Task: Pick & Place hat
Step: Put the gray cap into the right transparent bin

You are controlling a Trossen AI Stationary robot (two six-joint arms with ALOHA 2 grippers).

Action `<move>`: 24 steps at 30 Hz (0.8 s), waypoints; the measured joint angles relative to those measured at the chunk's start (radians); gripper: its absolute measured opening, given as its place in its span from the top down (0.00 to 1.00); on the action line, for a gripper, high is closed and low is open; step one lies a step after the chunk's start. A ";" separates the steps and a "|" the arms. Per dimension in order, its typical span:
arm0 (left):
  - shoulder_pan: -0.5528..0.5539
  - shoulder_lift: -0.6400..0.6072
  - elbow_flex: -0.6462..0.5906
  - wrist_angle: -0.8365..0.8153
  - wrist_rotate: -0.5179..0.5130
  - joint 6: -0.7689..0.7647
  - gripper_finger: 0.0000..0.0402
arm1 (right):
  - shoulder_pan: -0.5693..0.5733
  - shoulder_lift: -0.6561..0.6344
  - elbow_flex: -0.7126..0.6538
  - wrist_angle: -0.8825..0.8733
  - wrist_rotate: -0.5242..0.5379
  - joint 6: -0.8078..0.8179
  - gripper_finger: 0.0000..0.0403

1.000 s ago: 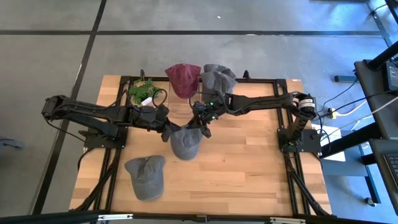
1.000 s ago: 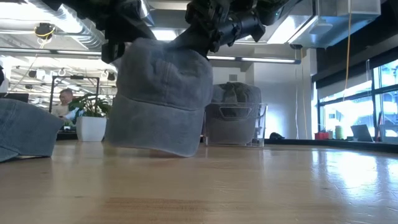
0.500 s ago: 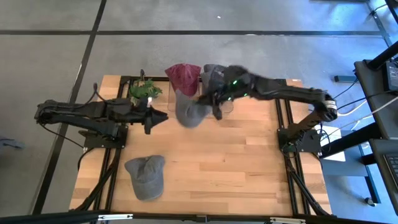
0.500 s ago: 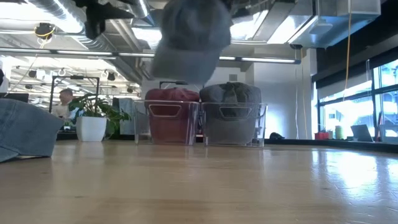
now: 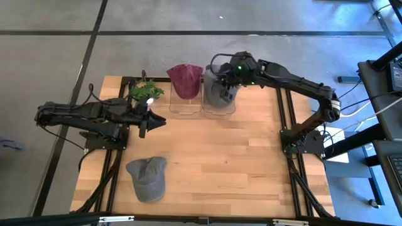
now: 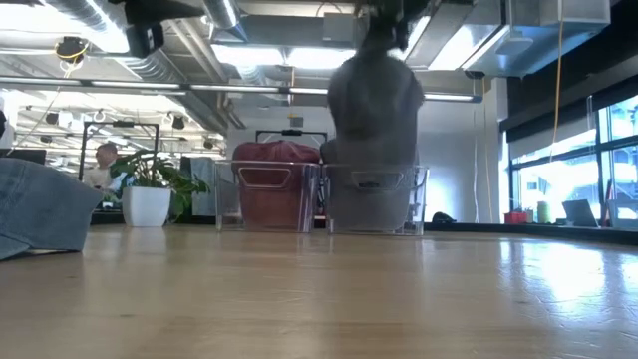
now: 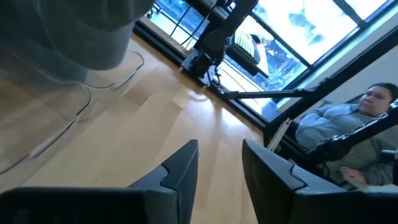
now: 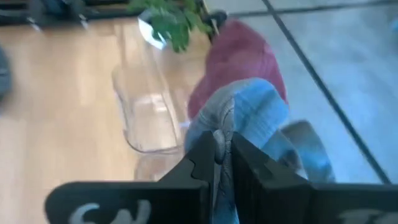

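Note:
My right gripper [image 5: 231, 74] is shut on a grey cap [image 5: 219, 92] that hangs over the right-hand clear bin [image 5: 221, 108] at the table's far edge. In the low view the cap [image 6: 375, 105] hangs straight above that bin [image 6: 375, 199], which holds other grey caps. The left-hand bin [image 5: 185, 103] holds red caps [image 5: 185, 80]. A second grey cap [image 5: 147, 178] lies flat on the near left of the table. My left gripper [image 5: 154, 121] hovers open over the table's left half, touching nothing; its wrist view shows the fingertips [image 7: 219, 167] apart. My right gripper pinches a fold of the grey cap's cloth [image 8: 244, 121] between its two fingers [image 8: 205, 155], coming from above. The cap is lifted clear of the table and hangs below the fingers over the right bin; which part of the cap this is cannot be told.
A potted plant [image 5: 143, 93] stands at the far edge left of the bins. The black frame rails [image 5: 286, 125] run along the table's sides. Bare wood [image 5: 239, 157] lies in the middle and right. A person [image 7: 367, 118] sits beyond the table.
My right gripper has lifted the grey cap from the table's middle and carried it up and toward the far edge, over the right bin. My left gripper has drawn back from the cap toward the table's left edge.

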 joint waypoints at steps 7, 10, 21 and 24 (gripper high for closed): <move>0.000 0.001 0.000 -0.047 0.000 -0.011 0.70 | -0.051 0.001 -0.220 0.185 -0.039 0.003 0.92; 0.000 0.001 0.000 -0.102 0.023 -0.045 0.70 | -0.061 0.002 -0.300 0.272 -0.037 0.005 0.91; -0.012 0.034 0.000 -0.552 0.207 -0.335 0.75 | -0.064 0.001 -0.364 0.308 -0.010 -0.013 0.82; -0.040 0.050 0.000 -0.647 0.208 -0.338 0.77 | -0.064 0.001 -0.360 0.310 -0.010 -0.022 0.80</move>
